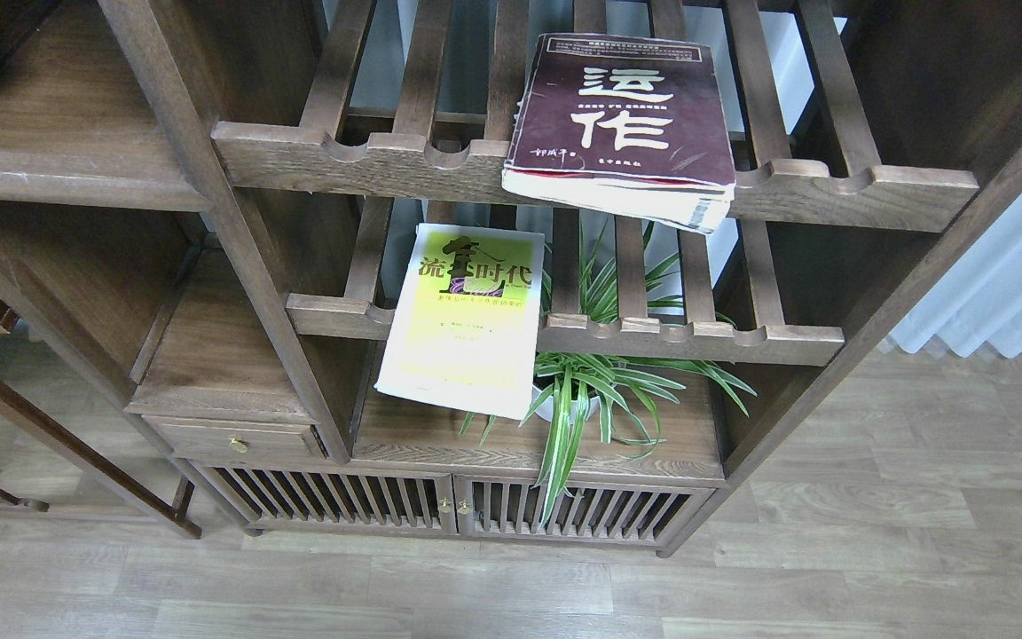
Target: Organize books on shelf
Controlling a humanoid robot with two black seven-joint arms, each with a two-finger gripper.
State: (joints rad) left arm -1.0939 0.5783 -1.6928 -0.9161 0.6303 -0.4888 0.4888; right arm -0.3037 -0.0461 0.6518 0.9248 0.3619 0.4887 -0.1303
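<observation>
The thick maroon book (pixel 622 124) with big white Chinese characters lies flat on the upper slatted rack, its front end sticking out past the rail. The yellow-green-and-white book (pixel 467 319) lies tilted on the lower slatted rack, overhanging its front rail. The solid flat dark-brown shelf board (pixel 58 115) is at the upper left and bare where it shows. The smaller "300" book is out of view. Neither gripper nor any part of either arm is in view.
A potted spider plant (pixel 591 390) stands on the bottom board under the lower rack, right of the yellow book. A small drawer (pixel 236 437) and slatted cabinet doors (pixel 449 506) sit below. A white curtain (pixel 1008 284) hangs at the right, above the wooden floor.
</observation>
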